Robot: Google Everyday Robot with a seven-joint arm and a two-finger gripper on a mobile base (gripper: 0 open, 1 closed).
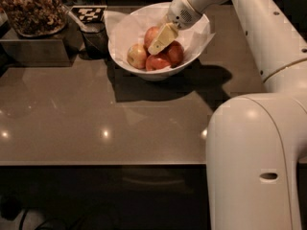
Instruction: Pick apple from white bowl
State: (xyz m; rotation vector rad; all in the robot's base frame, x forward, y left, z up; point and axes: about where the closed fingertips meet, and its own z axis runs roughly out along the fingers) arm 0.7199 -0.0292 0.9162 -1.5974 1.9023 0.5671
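The white bowl, lined with crinkled white paper, stands at the back middle of the brown table. It holds four apples. The largest, the orange-red apple, lies at the back of the pile. A paler yellow-tan apple is at the left, and two smaller deep red apples are at the front and right. My gripper reaches down into the bowl from the upper right. Its cream tip lies over the right side of the orange-red apple and hides part of it.
A clear container of brown snacks stands on a dark box at the back left. A dark cup and a checkered marker stand left of the bowl. My white arm fills the right side.
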